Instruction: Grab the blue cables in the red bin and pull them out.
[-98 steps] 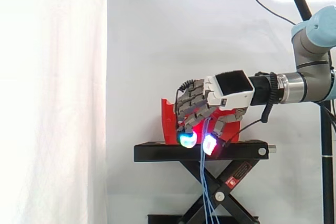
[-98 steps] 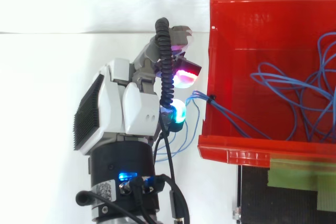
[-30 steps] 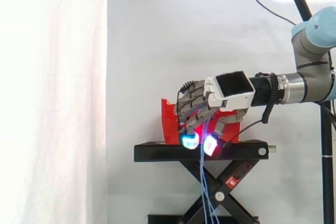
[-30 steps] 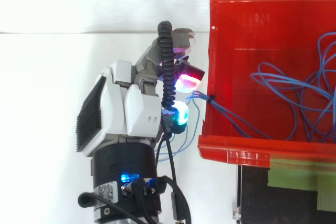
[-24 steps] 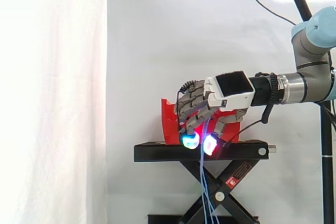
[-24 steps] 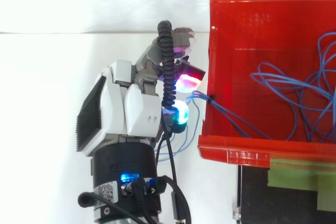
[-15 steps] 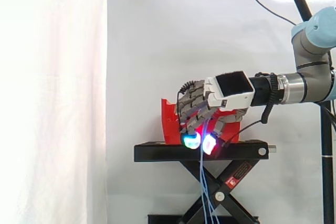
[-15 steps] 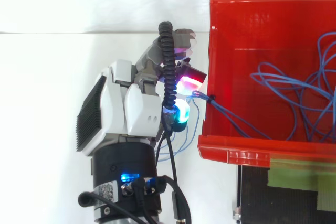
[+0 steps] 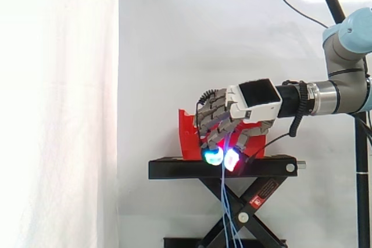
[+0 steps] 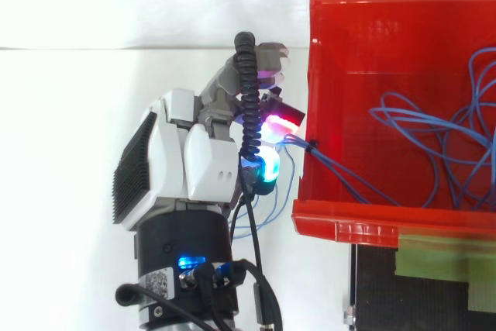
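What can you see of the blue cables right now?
The blue cables are thin, flexible strands. Most lie in loose overlapping loops on the floor of the red bin. One bundle, gathered by a small dark tie, crosses the bin's wall beside the robot hand, whose curled fingers pinch it between glowing pads. From there, in the side view, the strands hang down past the black stand.
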Available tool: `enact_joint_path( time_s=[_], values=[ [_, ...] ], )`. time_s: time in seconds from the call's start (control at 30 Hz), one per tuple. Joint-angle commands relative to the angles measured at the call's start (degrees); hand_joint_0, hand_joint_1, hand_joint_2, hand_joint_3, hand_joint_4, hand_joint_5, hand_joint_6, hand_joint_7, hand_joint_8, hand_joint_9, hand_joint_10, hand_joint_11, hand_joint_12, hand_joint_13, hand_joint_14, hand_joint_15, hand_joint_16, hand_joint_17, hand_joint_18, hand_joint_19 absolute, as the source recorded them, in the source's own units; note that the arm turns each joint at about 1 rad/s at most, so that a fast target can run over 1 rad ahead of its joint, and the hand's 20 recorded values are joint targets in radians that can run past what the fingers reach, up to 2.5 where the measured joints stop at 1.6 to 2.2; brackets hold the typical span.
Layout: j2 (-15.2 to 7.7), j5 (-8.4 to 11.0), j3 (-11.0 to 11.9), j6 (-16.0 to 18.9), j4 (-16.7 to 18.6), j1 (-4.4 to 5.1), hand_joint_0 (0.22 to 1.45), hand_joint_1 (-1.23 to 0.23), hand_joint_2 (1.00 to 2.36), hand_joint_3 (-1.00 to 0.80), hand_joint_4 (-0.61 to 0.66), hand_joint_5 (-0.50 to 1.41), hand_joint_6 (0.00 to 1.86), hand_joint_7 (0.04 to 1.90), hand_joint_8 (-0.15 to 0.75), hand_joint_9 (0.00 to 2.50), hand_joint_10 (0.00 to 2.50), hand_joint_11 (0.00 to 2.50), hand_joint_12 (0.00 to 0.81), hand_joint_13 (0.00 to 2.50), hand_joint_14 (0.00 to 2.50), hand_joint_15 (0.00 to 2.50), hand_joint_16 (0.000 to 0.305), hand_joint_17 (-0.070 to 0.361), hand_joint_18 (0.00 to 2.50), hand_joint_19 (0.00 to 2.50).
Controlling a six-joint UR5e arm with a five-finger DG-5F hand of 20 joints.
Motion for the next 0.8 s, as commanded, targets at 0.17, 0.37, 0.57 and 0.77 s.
enact_joint_path(
  time_s=[0.17,0.37,0.57,0.77],
  values=[
    [0.0,-0.05,-1.0,0.0,0.2,0.01,0.82,-0.91,1.0,-1.0,0.02,1.0,0.01,0.82,0.24,0.82,0.02,0.57,0.35,0.65,0.02,0.55,0.045,0.101,0.6,0.72],
    [0.0,0.04,-1.1,0.0,0.8,-0.08,0.83,-0.91,1.0,-1.0,0.02,1.0,0.01,0.81,0.239,0.82,0.02,0.58,0.35,0.65,0.02,0.55,0.045,0.101,0.59,0.73],
    [0.0,-0.05,-1.1,-0.6,1.6,-0.26,0.83,-0.91,1.0,-1.0,0.03,0.98,0.01,0.78,0.239,0.82,0.02,0.58,0.349,0.65,0.02,0.54,0.045,0.101,0.59,0.73],
    [0.1,-0.05,-1.1,-1.7,1.8,-0.17,0.83,-0.91,1.0,-1.0,0.04,0.95,0.01,0.73,0.239,0.81,0.02,0.58,0.351,0.65,0.02,0.55,0.045,0.101,0.59,0.73]
  ],
)
